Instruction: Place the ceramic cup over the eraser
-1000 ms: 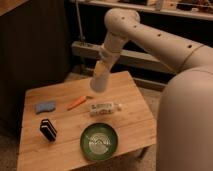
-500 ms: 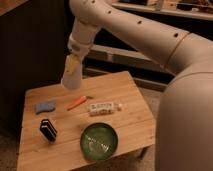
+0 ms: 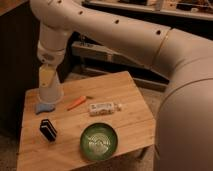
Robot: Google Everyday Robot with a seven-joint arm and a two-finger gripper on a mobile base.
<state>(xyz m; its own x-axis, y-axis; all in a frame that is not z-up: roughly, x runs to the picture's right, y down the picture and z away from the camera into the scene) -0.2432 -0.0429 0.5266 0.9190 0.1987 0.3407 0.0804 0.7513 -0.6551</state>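
Note:
The ceramic cup (image 3: 50,89) is pale white and tapered. It hangs mouth down over the left part of the wooden table (image 3: 131,90). My gripper (image 3: 47,71) is at the cup's narrow top end and is shut on it. The cup hovers above the flat blue piece (image 3: 42,108). The eraser (image 3: 48,129), a small black block with pale edge lines, lies on the table nearer the front, below and slightly left of the cup and apart from it.
An orange stick-like thing (image 3: 76,102) lies right of the cup. A white labelled packet (image 3: 104,107) lies mid-table. A round green bowl (image 3: 100,141) sits near the front edge. My large white arm (image 3: 130,35) spans the top of the view.
My arm has swung left and higher with the cup in the gripper, from over the middle of the table to over its left side near the blue piece.

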